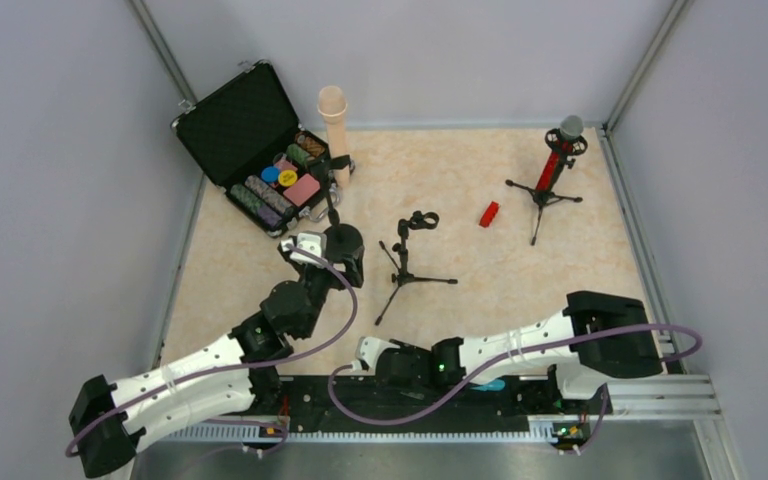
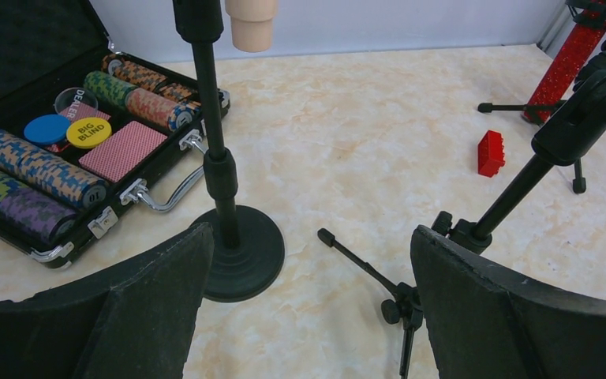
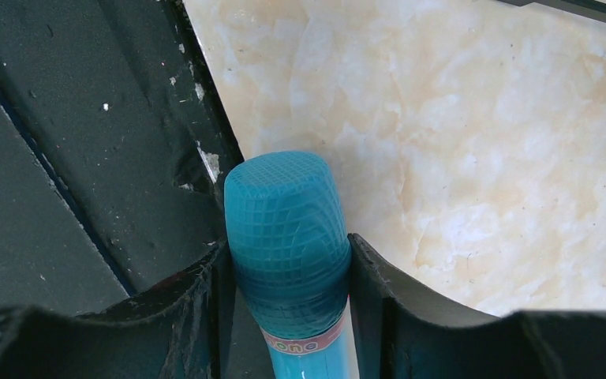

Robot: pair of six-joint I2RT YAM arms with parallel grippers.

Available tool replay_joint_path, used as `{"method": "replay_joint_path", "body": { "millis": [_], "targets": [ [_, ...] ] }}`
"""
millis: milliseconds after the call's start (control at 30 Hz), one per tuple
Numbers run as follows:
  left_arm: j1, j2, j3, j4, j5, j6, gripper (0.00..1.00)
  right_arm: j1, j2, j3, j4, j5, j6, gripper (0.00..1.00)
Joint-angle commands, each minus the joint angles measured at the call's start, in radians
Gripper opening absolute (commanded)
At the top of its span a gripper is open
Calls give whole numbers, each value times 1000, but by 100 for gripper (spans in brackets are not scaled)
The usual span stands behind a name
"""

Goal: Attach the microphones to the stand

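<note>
1. Marbled beige bench (image 1: 480,290) boxed in by grey walls, with both arms mounted at the near edge
2. Open black case (image 1: 245,135) of poker chips sits in the far left corner
3. Beige microphone (image 1: 334,112) stands upright in the clip of a round-base stand (image 2: 241,257), just beside the case
4. Glittery red microphone (image 1: 560,160) with a silver mesh head is clipped into a tripod stand (image 1: 545,200) at the far right
5. Second tripod stand (image 1: 410,265) stands mid-bench, ring clip on top
6. Small red block (image 1: 488,213) lies on the bench between the two tripods
7. Left gripper (image 2: 309,241) has its fingers spread wide and holds nothing; it sits well above the bench, facing the round base and the near legs of the mid tripod
8. Right gripper (image 3: 288,264) is clamped on the cyan-blue microphone (image 3: 288,213) just below its mesh head
9. That head pokes out past the fingertips, over the line where the black base plate (image 3: 87,158) meets the bench
10. Top view shows only a sliver of cyan under the right arm, close to the near edge
</note>
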Motion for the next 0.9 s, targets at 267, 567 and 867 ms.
{"method": "replay_joint_path", "body": {
  "millis": [267, 567, 867],
  "targets": [
    [-2, -15, -5, 4, -21, 13, 99, 8, -175, -63, 97, 66, -25, 6],
    [-2, -30, 6, -32, -6, 1, 99, -37, -449, -130, 252, 69, -38, 0],
    [-3, -62, 11, -21, 197, 24, 99, -189, -777, -246, 497, -3, -19, 0]
  ]
}}
